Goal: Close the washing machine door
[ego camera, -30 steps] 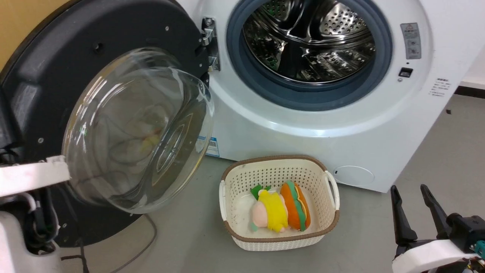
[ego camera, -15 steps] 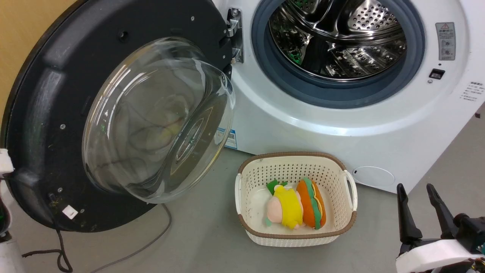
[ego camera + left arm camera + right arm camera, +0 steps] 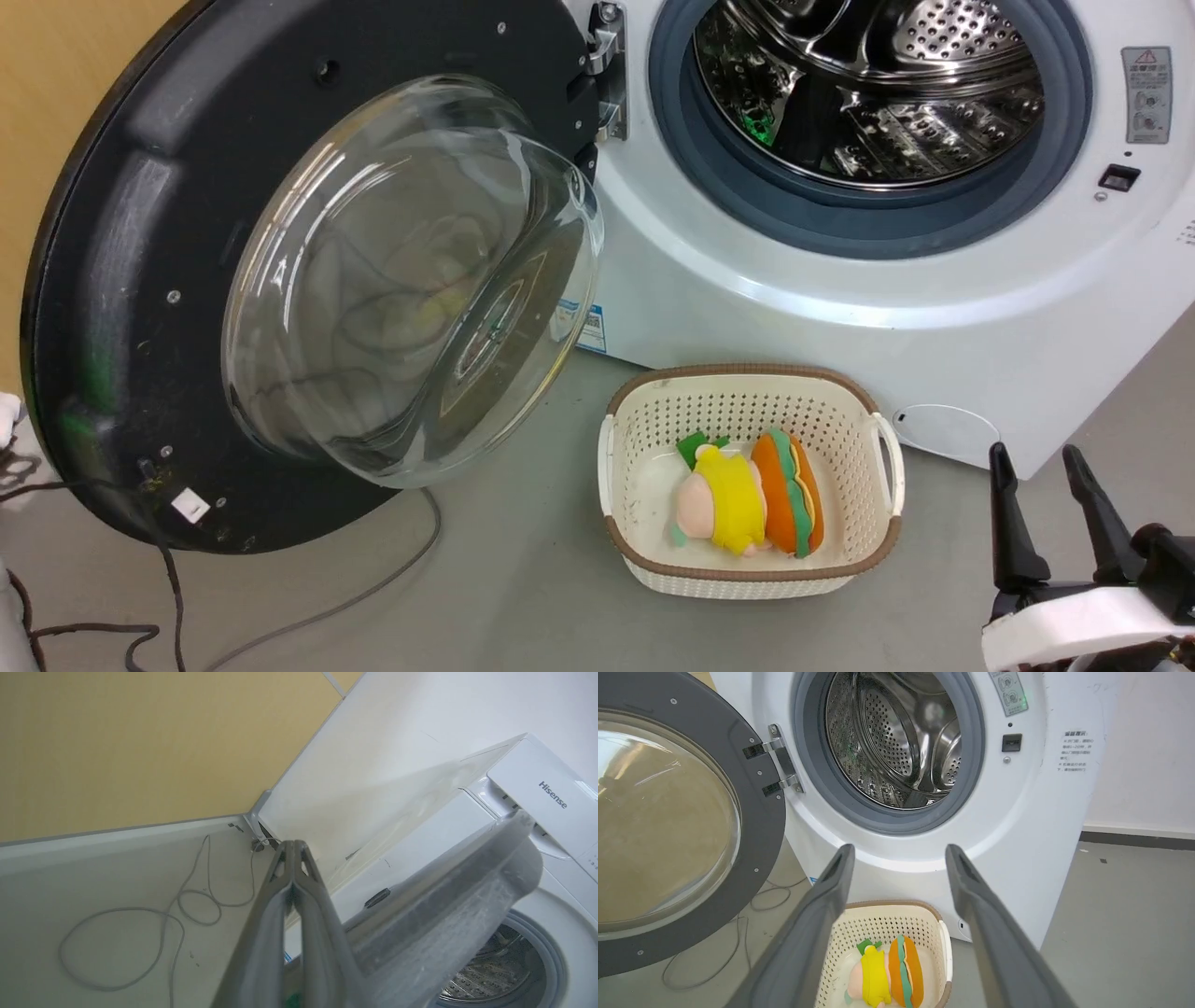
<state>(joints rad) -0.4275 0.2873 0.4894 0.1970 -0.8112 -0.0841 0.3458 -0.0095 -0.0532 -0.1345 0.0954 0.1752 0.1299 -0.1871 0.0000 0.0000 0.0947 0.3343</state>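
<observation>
The washing machine door stands swung wide open to the left on its metal hinge, its clear glass bowl bulging toward me. The white washing machine shows its steel drum inside the grey gasket. In the left wrist view my left gripper is shut with nothing in it, beside the door's blurred outer edge. My right gripper is open low at the right, apart from the machine. The right wrist view has the right gripper pointing at the machine front.
A cream perforated basket with soft toys sits on the grey floor right below the drum opening. A grey cable trails on the floor under the door. A yellow wall lies behind the door.
The head camera has moved, so the whole picture has slid right. My left white forearm, earlier in front of the door's lower left, has left the head view.
</observation>
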